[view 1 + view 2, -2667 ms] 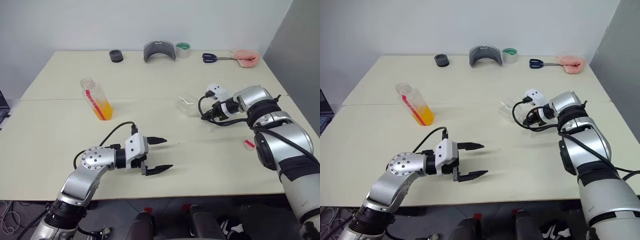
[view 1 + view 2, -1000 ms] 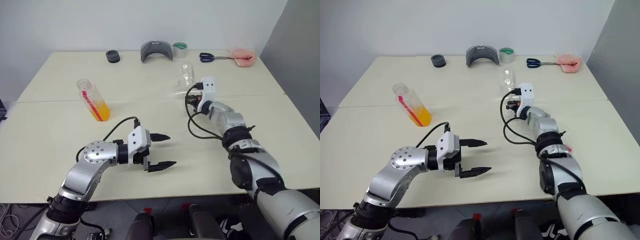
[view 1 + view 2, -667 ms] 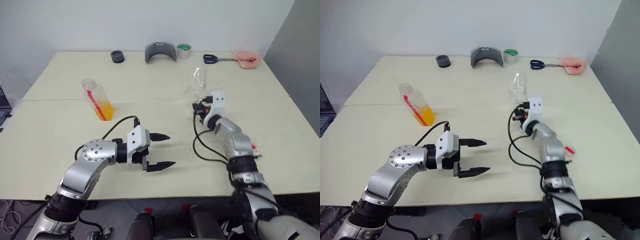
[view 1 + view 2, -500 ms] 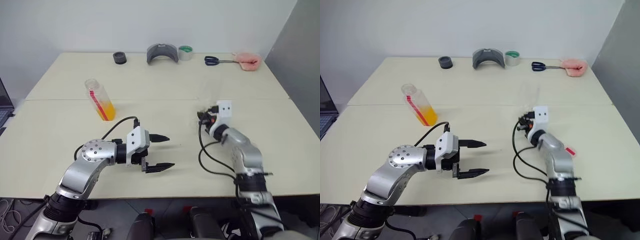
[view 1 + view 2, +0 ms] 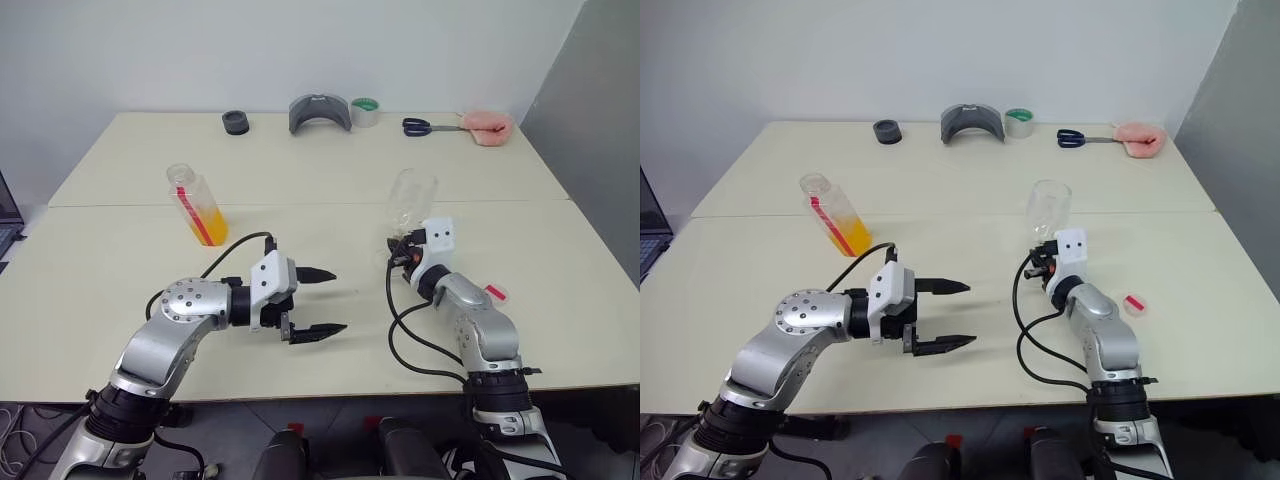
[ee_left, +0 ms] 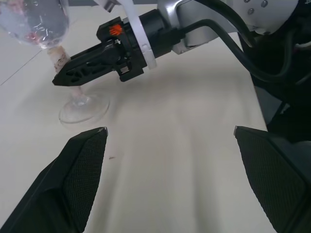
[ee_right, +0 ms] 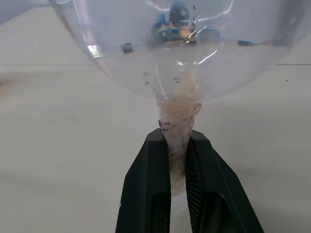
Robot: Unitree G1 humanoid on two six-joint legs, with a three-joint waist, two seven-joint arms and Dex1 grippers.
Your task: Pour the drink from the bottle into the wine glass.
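Pale cream table (image 5: 120, 290) stretches before us. Far on the left stands the bottle (image 5: 195, 203), clear plastic, uncapped, tilted a little, with the drink (image 5: 208, 222), an orange liquid, filling its lower part beside a red label strip. It is well apart from both of our arms.

Nearer and to its right, our left gripper (image 5: 322, 303) hovers above the table with its two black fingers spread wide, holding and touching nothing.

To the right of centre stands the wine glass (image 5: 410, 203), upright, bowl clear and empty. Our right gripper (image 7: 178, 180) is clamped on its thin stem, just under the bowl.

A small pink-red cap (image 5: 495, 292) lies on the table to the right of that arm.

Along the far edge, left to right: a black ring (image 5: 235, 121), a grey curved piece (image 5: 318, 111), a roll of tape (image 5: 364, 111), blue-handled scissors (image 5: 422, 126) and a pink object (image 5: 487, 126).

The left wrist view shows the glass's round foot (image 6: 83, 108) resting on the table, with the right gripper's fingers crossing the stem above it. The right wrist view shows, close up, speckled residue on the stem between the pinching fingers (image 7: 148, 194).
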